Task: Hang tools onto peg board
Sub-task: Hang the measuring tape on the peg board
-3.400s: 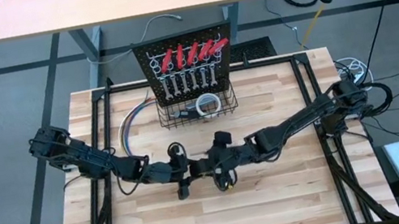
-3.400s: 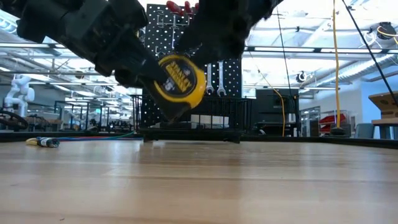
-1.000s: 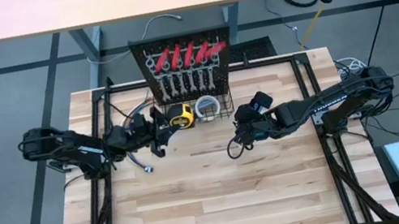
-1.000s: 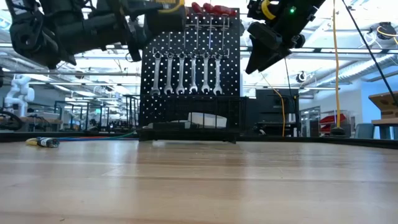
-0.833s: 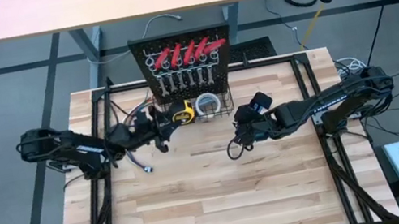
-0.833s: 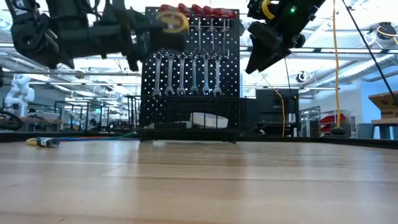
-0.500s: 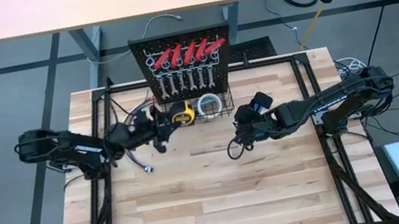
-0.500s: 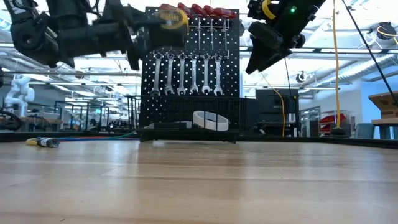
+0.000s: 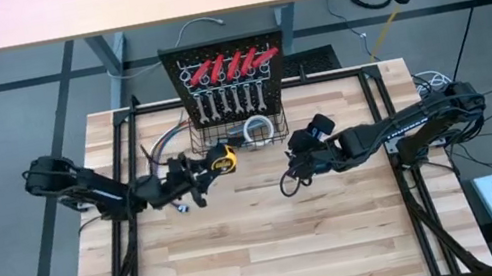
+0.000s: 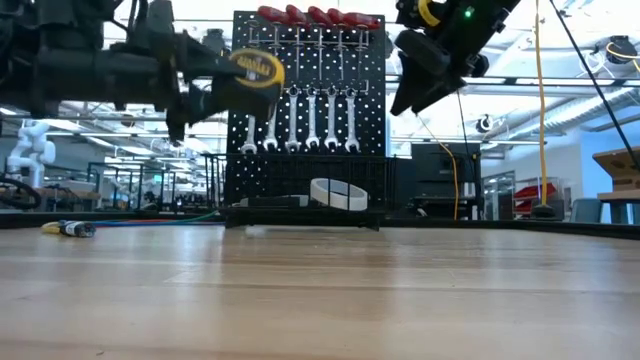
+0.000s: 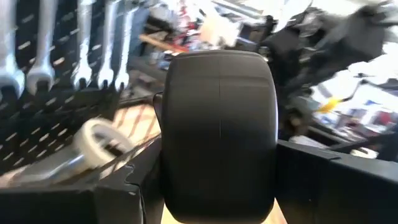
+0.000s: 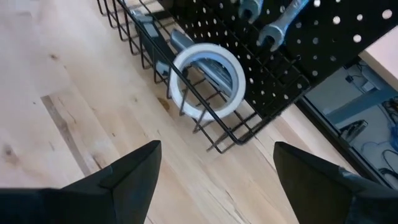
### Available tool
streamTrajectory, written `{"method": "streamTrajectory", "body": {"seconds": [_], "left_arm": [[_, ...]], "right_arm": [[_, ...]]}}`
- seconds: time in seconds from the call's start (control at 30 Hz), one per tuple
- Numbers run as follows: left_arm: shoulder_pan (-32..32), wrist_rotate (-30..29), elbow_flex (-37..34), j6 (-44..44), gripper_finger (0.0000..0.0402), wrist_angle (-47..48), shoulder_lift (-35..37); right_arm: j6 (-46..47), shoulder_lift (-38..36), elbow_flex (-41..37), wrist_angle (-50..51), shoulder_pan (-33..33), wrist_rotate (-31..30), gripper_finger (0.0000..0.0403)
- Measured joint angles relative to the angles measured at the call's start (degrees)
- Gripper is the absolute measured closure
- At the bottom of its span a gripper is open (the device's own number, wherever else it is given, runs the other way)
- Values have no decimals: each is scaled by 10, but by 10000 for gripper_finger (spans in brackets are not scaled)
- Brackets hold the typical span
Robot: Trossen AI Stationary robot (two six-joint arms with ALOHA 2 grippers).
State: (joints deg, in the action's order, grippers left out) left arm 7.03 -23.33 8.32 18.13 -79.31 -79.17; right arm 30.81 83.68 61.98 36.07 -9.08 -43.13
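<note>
Jaws of left gripper clamp tape measure; basket apparently just beyond.

The left hand grips the yellow tape measure just in front of the peg board, near its wire basket. The right hand hovers open over the table, right of the basket.

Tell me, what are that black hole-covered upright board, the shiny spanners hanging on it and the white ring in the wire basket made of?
The black perforated board looks like painted sheet metal: thin, flat, evenly punched. The silver open-end wrenches seem to be polished steel, given their bright glints. The white ring looks like a roll of tape, maybe paper or plastic; its matte surface leaves that open. The black wire basket appears to be coated metal rod.
</note>
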Motion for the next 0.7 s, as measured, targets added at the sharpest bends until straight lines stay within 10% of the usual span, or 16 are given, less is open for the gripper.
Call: {"method": "streamTrajectory", "body": {"seconds": [0.7], "left_arm": [[-36,-37,0,42,185,-111,-138]], "right_arm": [[-15,0,0,-12,0,0,101]]}}
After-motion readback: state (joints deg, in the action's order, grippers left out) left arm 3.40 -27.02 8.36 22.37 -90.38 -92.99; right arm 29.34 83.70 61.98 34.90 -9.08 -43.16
